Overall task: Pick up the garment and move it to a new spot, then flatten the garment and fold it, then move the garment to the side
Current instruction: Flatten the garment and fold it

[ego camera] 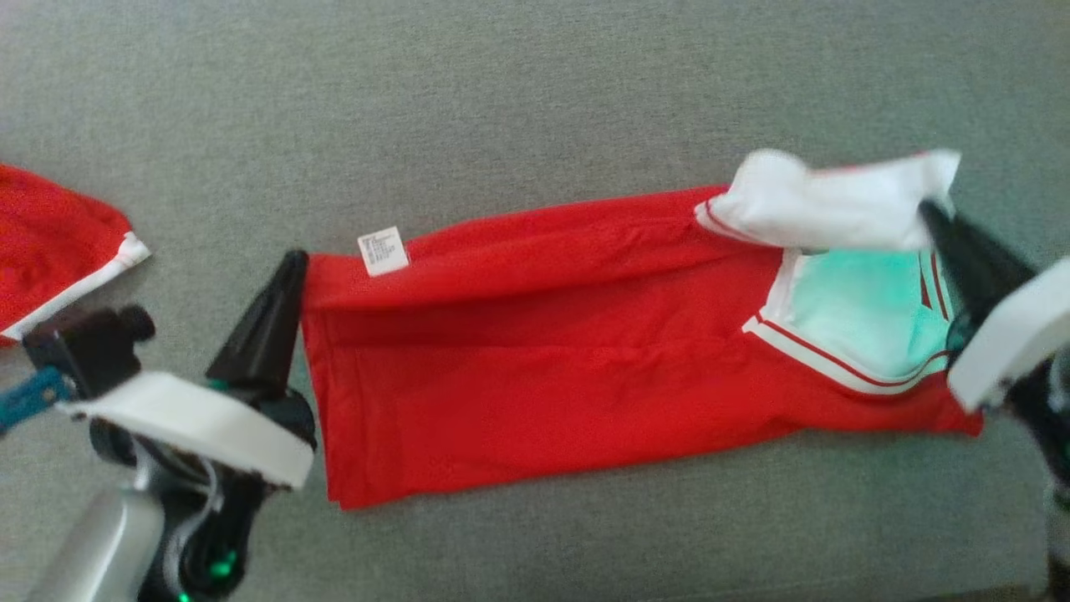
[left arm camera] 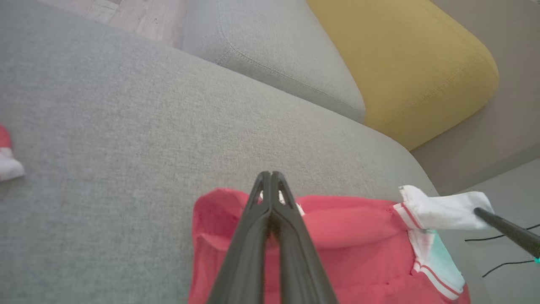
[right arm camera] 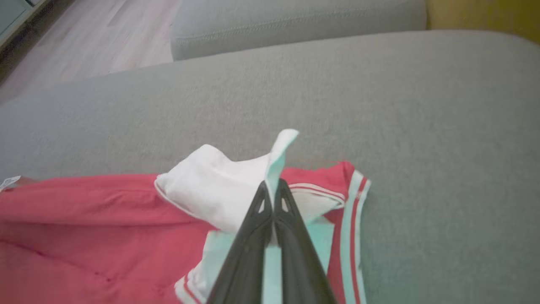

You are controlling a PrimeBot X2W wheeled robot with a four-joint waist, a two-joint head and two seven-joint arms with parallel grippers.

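Arms spread wide, R pincer (right arm camera: 273,182) pinching garment's (ego camera: 543,351) white sleeve (ego camera: 819,209), L pincer (left arm camera: 270,173) clenched at hem (ego camera: 316,376).

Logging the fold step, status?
Left gripper shut at garment hem corner. Right gripper shut on its white flap, raised. Second red garment far left, apart.

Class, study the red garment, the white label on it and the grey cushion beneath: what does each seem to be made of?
Red garment: soft knit, likely cotton or a blend; matte, creases gently.
White label: probably thin woven or printed tape; flat, faint print.
Grey cushion: coarse woven upholstery; speckled weave, no sheen.
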